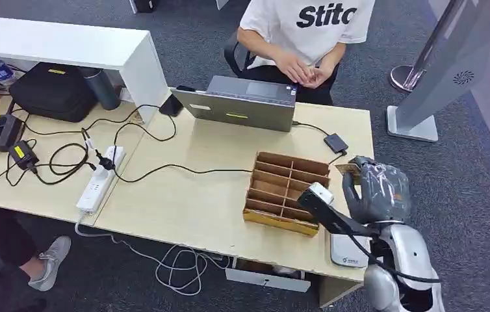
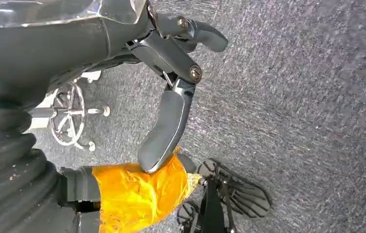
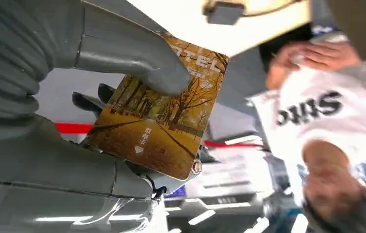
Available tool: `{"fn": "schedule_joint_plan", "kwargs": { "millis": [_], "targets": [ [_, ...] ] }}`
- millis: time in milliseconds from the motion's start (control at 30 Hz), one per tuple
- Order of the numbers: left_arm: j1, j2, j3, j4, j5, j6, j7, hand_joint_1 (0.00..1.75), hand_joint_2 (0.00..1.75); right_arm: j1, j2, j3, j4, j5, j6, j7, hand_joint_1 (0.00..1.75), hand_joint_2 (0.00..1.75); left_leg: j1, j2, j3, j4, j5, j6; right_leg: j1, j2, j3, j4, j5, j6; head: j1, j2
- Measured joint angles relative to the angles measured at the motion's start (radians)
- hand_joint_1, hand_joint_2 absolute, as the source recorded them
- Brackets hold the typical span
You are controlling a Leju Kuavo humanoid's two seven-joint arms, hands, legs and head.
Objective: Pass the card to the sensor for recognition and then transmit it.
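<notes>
— So what writing can you read?
— Mostly the card (image 3: 159,116) in the right wrist view: an autumn tree scene with "OTEL" in pale letters near one edge — the first letter sits under the thumb — and some small characters lower down that I can't make out. The person (image 1: 307,32) at the top centre of the head view wears a white shirt printed "Stitc", cut off by the frame edge.
— Where is the card?
— Pinched in the right hand (image 1: 375,188), thumb pressed on its face and darker fingers behind it. In the head view that hand sits at the lower right, just beside the cardboard divider box (image 1: 286,192) on the table (image 1: 184,195), and the card is barely a sliver at its top.
— And the sensor?
— A white flat device (image 1: 346,250) lies at the table's edge below the hand — I can't read its label.
— The left hand?
— The left hand (image 2: 171,97) hangs over grey carpet, fingers loosely spread, holding nothing.
</notes>
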Motion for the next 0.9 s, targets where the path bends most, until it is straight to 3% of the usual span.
{"fn": "schedule_joint_plan", "kwargs": {
  "millis": [267,900],
  "targets": [
    [-0.001,0.001,0.013,0.000,0.018,0.008,0.006,0.00,1.75,0.048,0.000,-0.077,0.021,0.017,0.023,-0.038,1.75,1.75,0.000,0.000,0.000,0.000,0.000,0.000,0.000,0.000,0.000,0.000,0.000,0.000,0.000,0.000],
    [-0.001,-0.002,0.038,0.000,0.051,0.024,0.006,0.00,1.75,0.241,0.003,-0.091,-0.012,-0.021,-0.010,-0.091,1.75,1.75,0.000,0.000,0.000,0.000,0.000,0.000,0.000,0.000,0.000,0.000,0.000,0.000,0.000,0.000]
  ]
}}
